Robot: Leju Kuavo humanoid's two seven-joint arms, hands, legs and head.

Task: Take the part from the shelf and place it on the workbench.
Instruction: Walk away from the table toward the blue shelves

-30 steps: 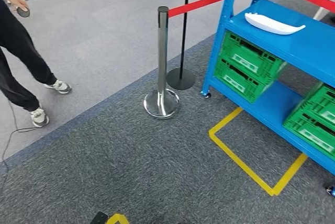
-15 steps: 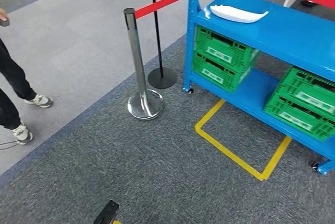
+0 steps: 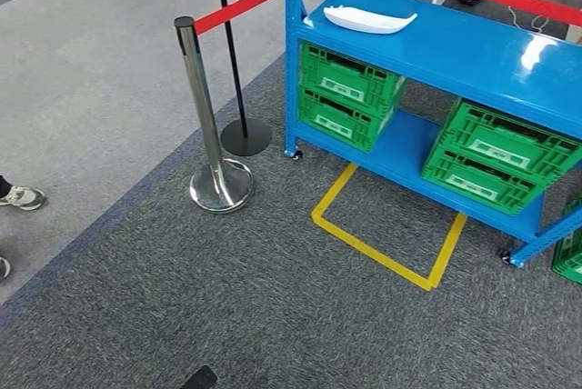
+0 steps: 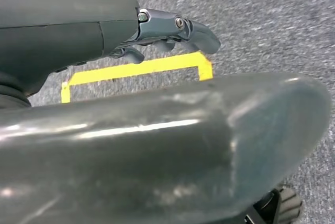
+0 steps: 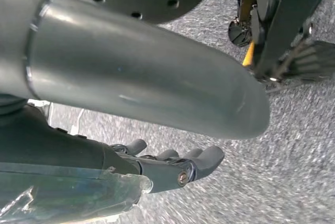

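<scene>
Camera has swung right, shelf (image 3: 439, 44) now nearer centre; white part (image 3: 368, 17) lies on its top board, far from both hands; left hand (image 4: 174, 30) and right hand (image 5: 178, 164) fingers apart, holding nothing

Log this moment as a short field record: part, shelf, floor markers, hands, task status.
part: white part lying on the blue shelf's top deck, near its left end
lower deck: green crates
floor: yellow tape outline before the shelf; chrome post with red belt beside it
left robot hand: holds nothing, over carpet
right robot hand: holds nothing, over carpet
status: part not yet taken
</scene>
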